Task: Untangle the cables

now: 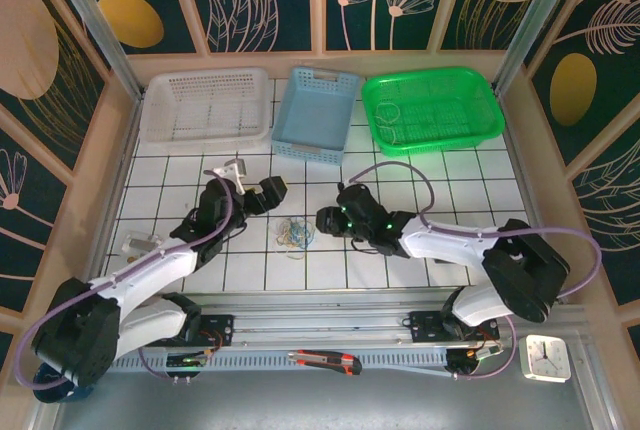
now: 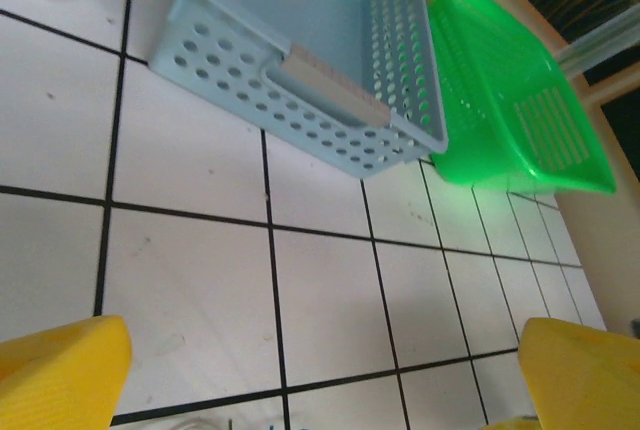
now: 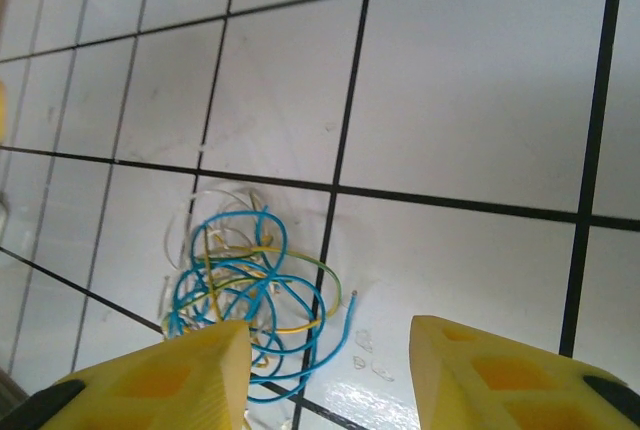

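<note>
Inspecting the top view, we find the cables (image 1: 293, 234) lying tangled on the table (image 1: 180, 170), the right gripper (image 3: 330, 340) at their three o'clock with parted, empty fingers, apparently lined up to pick a strand, and the left gripper (image 2: 325, 370) at eleven o'clock, spread wide, holding nothing.

The cables (image 1: 293, 234) lie on bare surface (image 1: 312, 272), flanked by the left gripper (image 1: 264, 193) and right gripper (image 1: 327, 220), with open tiles on their near and far sides. A white basket (image 1: 207, 105), a blue basket (image 1: 315, 113) and a green basket (image 1: 430, 110) wall the far edge, well apart from the tangle. Blue cable shows on the tile between the right gripper's spread fingers (image 3: 190, 370).
</note>
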Controlling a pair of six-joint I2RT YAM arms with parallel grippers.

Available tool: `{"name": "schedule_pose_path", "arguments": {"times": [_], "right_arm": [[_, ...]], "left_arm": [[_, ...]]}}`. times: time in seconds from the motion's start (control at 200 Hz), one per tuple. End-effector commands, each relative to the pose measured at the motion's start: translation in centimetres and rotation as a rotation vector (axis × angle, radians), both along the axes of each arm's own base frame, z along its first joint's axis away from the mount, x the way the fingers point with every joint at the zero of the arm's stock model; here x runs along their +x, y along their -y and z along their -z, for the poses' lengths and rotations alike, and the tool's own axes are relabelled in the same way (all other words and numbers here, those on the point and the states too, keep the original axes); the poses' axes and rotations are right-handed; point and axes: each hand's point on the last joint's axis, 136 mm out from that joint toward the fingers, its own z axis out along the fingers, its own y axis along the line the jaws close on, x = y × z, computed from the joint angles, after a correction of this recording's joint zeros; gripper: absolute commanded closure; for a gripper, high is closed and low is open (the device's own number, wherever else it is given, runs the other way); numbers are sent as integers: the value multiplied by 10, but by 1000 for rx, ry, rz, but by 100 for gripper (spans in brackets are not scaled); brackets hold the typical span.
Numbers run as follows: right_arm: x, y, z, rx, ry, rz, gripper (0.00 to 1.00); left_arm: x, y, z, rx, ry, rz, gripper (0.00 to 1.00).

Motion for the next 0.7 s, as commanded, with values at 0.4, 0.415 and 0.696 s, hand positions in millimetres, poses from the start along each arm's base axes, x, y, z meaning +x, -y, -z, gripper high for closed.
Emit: {"name": "schedule_pose_path", "arguments": {"times": [0.4, 0.415, 0.696], "right_arm": [[-23, -32, 46, -215, -27, -58, 55], [-24, -32, 47, -219, -28, -61, 55], [-14, -33, 65, -309, -19, -52, 55]], "left_arm": [[19, 24, -13, 22, -53, 93, 1], [20, 25, -13, 19, -54, 93, 1], [20, 26, -14, -4, -46, 95, 1]]}}
